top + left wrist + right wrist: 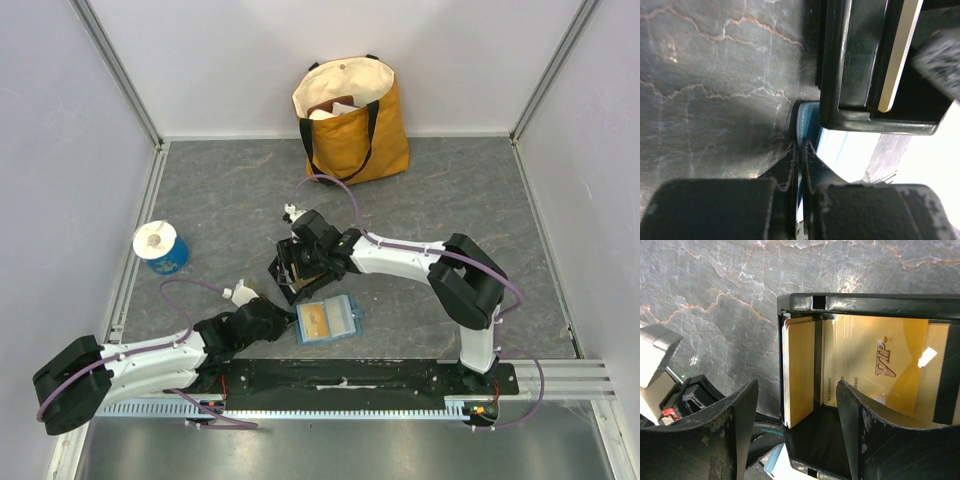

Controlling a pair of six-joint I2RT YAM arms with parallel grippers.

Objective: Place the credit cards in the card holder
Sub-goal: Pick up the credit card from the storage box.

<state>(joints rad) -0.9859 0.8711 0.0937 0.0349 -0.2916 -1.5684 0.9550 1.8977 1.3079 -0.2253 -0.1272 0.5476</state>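
Two claws low over a grey, veined stone-look bench (pixel 450 190), shut in by white walls on the left, far and right sides. Close to the near edge, a little left of centre: teal card holder (pixel 340 325), open and flat, gold card (pixel 316 320) on its pale lining. Left claw (pixel 287 322) at the holder's left edge, fingers (pixel 789 170) pressed together on the teal rim, pinching it.

Just beyond the holder, toward the far edge: black tray (pixel 290 285). Cannot tell whether touching. Right claw (pixel 796 387) over the tray, spread wide, one finger on each side of an upright stack of gold cards (pixel 799 370), no contact showing. More gold cards (pixel 880 365) marked VIP against the tray's other side; one whitish card (pixel 897 55) on edge in the left wrist view.

Yellow tote bag (pixel 352 115) at the middle of the far edge, blue tub (pixel 160 248) with white lid near the left edge. Bare grey surface between tray and bag, and all along the right edge to both right corners.
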